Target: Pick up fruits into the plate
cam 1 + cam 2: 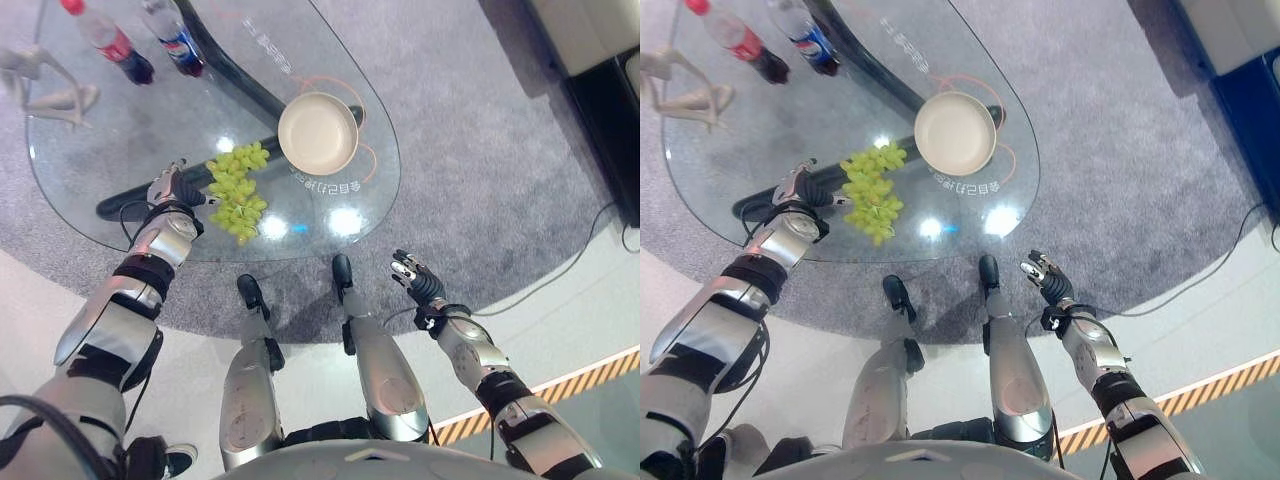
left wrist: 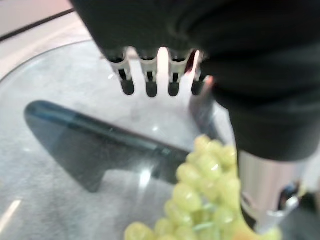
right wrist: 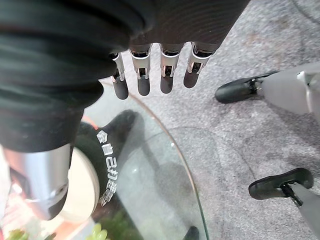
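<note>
Nearest, the right hand (image 1: 415, 276) hangs off the counter's near edge over the grey carpet (image 1: 470, 150), its fingers (image 3: 143, 80) relaxed and nearly straight, holding nothing; its thumb (image 3: 42, 185) stands apart from them. Just beyond, the left hand (image 1: 172, 187) rests over the near-left part of the oval clear-glass counter (image 1: 130, 130), right beside one bunch of pale green grapes (image 1: 236, 192); in its own wrist view the fingers (image 2: 148, 80) point straight out, uncurled, and the thumb (image 2: 267, 190) lies against the side of the grapes (image 2: 200, 200) (whether it actually presses them cannot be told); the hand is open and grips nothing.

The single bunch lies on the glass, not in the plate; it stretches from near the counter's near edge toward the one round cream plate (image 1: 318, 133), whose rim sits just beside the far end of the bunch; the plate holds no fruit. A dark curved base (image 1: 235, 70) shows through the glass under both.

Farther back, at the counter's far-left end, stand two plastic drink bottles side by side: one with a red label (image 1: 108, 40), one with a blue-and-red label (image 1: 175, 42). Left of them sits one pale, branching ornament (image 1: 45, 85).
</note>
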### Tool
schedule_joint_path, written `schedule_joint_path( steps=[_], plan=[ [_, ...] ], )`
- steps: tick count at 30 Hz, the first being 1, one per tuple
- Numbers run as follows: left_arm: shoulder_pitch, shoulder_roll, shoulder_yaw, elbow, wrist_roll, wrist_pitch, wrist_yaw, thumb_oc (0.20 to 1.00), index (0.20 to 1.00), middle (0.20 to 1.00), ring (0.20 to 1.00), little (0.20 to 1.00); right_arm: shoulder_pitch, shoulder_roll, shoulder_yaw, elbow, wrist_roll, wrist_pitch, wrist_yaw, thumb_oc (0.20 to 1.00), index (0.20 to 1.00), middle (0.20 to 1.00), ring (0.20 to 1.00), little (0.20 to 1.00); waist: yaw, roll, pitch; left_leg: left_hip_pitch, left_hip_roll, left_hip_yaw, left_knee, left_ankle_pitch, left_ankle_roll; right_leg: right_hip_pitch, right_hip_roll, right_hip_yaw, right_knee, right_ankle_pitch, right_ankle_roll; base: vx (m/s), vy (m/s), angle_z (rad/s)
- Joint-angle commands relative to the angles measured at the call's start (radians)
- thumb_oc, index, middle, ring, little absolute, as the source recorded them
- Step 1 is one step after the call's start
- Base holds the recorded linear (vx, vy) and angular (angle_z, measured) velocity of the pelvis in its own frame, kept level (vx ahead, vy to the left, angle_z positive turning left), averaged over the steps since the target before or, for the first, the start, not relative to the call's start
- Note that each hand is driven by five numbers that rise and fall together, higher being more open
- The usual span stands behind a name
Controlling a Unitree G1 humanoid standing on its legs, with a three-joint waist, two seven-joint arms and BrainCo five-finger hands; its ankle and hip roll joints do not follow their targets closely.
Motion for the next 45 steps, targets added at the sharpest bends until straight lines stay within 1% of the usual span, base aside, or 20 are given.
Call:
schedule_joint_path(
  steps=[1, 6, 13, 16, 21, 23, 24, 25, 27, 31, 33, 38, 45],
  plan=[
    [-0.117, 0.020, -0.015, 0.102, -0.033, 0.025, 0.066, 1.000, 1.000, 1.000, 1.000, 1.000, -0.024, -0.007, 0.015, -0.045, 0.049, -0.025, -0.005, 1.000, 1.000, 1.000, 1.000, 1.000, -0.012, -0.019, -0.010, -0.037, -0.016, -0.016, 0.077, -0.092, -0.010, -0.097, 0.039, -0.028, 0.157, -0.075, -0.004, -0.07, -0.076, -0.10],
    [-0.183, -0.005, -0.027, 0.198, -0.090, 0.035, 0.078, 1.000, 1.000, 1.000, 1.000, 1.000, -0.032, 0.001, 0.038, -0.029, 0.069, -0.036, -0.005, 1.000, 1.000, 1.000, 1.000, 1.000, -0.036, -0.020, -0.010, -0.099, -0.011, -0.019, 0.079, -0.074, -0.021, -0.171, 0.056, -0.019, 0.180, -0.075, -0.011, -0.04, -0.064, -0.06],
    [-0.211, -0.035, -0.024, 0.224, -0.164, 0.064, 0.098, 1.000, 1.000, 1.000, 1.000, 1.000, -0.032, 0.008, 0.043, -0.040, 0.078, -0.042, -0.019, 1.000, 1.000, 1.000, 1.000, 1.000, -0.053, -0.016, -0.010, -0.136, -0.008, -0.020, 0.070, -0.061, -0.030, -0.218, 0.065, -0.011, 0.185, -0.069, -0.013, -0.02, -0.044, -0.07],
    [-0.219, -0.048, -0.017, 0.244, -0.173, 0.076, 0.103, 1.000, 1.000, 1.000, 1.000, 1.000, -0.033, 0.012, 0.041, -0.043, 0.079, -0.043, -0.020, 1.000, 1.000, 1.000, 1.000, 1.000, -0.060, -0.014, -0.010, -0.144, -0.006, -0.020, 0.067, -0.056, -0.034, -0.230, 0.067, -0.009, 0.186, -0.066, -0.013, -0.01, -0.027, -0.06],
    [-0.238, -0.068, -0.027, 0.278, -0.169, 0.136, 0.104, 1.000, 1.000, 1.000, 1.000, 1.000, -0.034, 0.016, 0.045, -0.050, 0.083, -0.047, -0.018, 1.000, 1.000, 1.000, 1.000, 1.000, -0.071, -0.015, -0.010, -0.155, -0.002, -0.014, 0.066, -0.052, -0.039, -0.243, 0.068, -0.003, 0.182, -0.061, -0.012, -0.01, -0.010, -0.03],
    [-0.243, -0.072, -0.033, 0.288, -0.163, 0.152, 0.107, 0.809, 0.809, 0.809, 0.809, 0.809, -0.036, 0.015, 0.049, -0.053, 0.086, -0.047, -0.017, 1.000, 1.000, 1.000, 1.000, 1.000, -0.073, -0.017, -0.010, -0.158, -0.002, -0.012, 0.066, -0.050, -0.039, -0.247, 0.068, -0.002, 0.182, -0.059, -0.012, 0.00, 0.000, 0.00],
    [-0.244, -0.076, -0.037, 0.296, -0.153, 0.166, 0.110, 0.416, 0.416, 0.416, 0.416, 0.416, -0.035, 0.015, 0.051, -0.054, 0.088, -0.047, -0.017, 1.000, 1.000, 1.000, 1.000, 1.000, -0.075, -0.019, -0.010, -0.153, -0.003, -0.011, 0.063, -0.053, -0.039, -0.243, 0.067, -0.002, 0.183, -0.064, -0.011, 0.00, 0.000, 0.00],
    [-0.251, -0.077, -0.042, 0.305, -0.150, 0.174, 0.109, 0.200, 0.200, 0.200, 0.200, 0.200, -0.040, 0.016, 0.052, -0.054, 0.089, -0.049, -0.018, 1.000, 1.000, 1.000, 1.000, 1.000, -0.076, -0.019, -0.010, -0.162, -0.001, -0.010, 0.065, -0.049, -0.039, -0.252, 0.068, -0.002, 0.183, -0.059, -0.012, 0.00, 0.006, -0.03],
    [-0.260, -0.079, -0.053, 0.324, -0.148, 0.201, 0.117, 0.200, 0.200, 0.200, 0.200, 0.200, -0.042, 0.014, 0.059, -0.063, 0.094, -0.051, -0.020, 1.000, 1.000, 1.000, 1.000, 1.000, -0.080, -0.023, -0.010, -0.167, -0.001, -0.007, 0.063, -0.047, -0.040, -0.259, 0.068, 0.000, 0.183, -0.057, -0.012, -0.01, 0.006, -0.03],
    [-0.269, -0.081, -0.063, 0.343, -0.138, 0.227, 0.131, 0.200, 0.200, 0.200, 0.200, 0.200, -0.040, 0.015, 0.066, -0.070, 0.096, -0.056, -0.019, 1.000, 1.000, 1.000, 1.000, 1.000, -0.085, -0.028, -0.010, -0.171, -0.001, -0.003, 0.063, -0.050, -0.041, -0.263, 0.067, 0.003, 0.183, -0.061, -0.011, -0.01, 0.005, -0.07],
    [-0.278, -0.076, -0.063, 0.353, -0.128, 0.230, 0.132, 0.200, 0.200, 0.200, 0.200, 0.200, -0.042, 0.015, 0.067, -0.078, 0.098, -0.051, -0.020, 1.000, 1.000, 1.000, 1.000, 1.000, -0.086, -0.032, -0.010, -0.178, 0.001, 0.001, 0.062, -0.047, -0.042, -0.272, 0.067, 0.004, 0.180, -0.054, -0.011, -0.02, -0.008, -0.06],
    [-0.282, -0.073, -0.070, 0.350, -0.124, 0.218, 0.141, 0.200, 0.200, 0.200, 0.200, 0.200, -0.037, 0.016, 0.072, -0.079, 0.100, -0.047, -0.015, 1.000, 1.000, 1.000, 1.000, 1.000, -0.085, -0.035, -0.010, -0.174, 0.002, 0.003, 0.058, -0.046, -0.041, -0.269, 0.069, 0.004, 0.178, -0.053, -0.011, 0.00, 0.000, 0.00],
    [-0.275, -0.071, -0.071, 0.337, -0.119, 0.167, 0.143, 0.200, 0.200, 0.200, 0.200, 0.200, -0.039, 0.016, 0.072, -0.067, 0.103, -0.046, -0.006, 1.000, 1.000, 1.000, 1.000, 1.000, -0.079, -0.032, -0.010, -0.141, 0.000, -0.003, 0.053, -0.053, -0.039, -0.234, 0.070, 0.001, 0.177, -0.064, -0.011, 0.00, 0.001, 0.01]
  ],
)
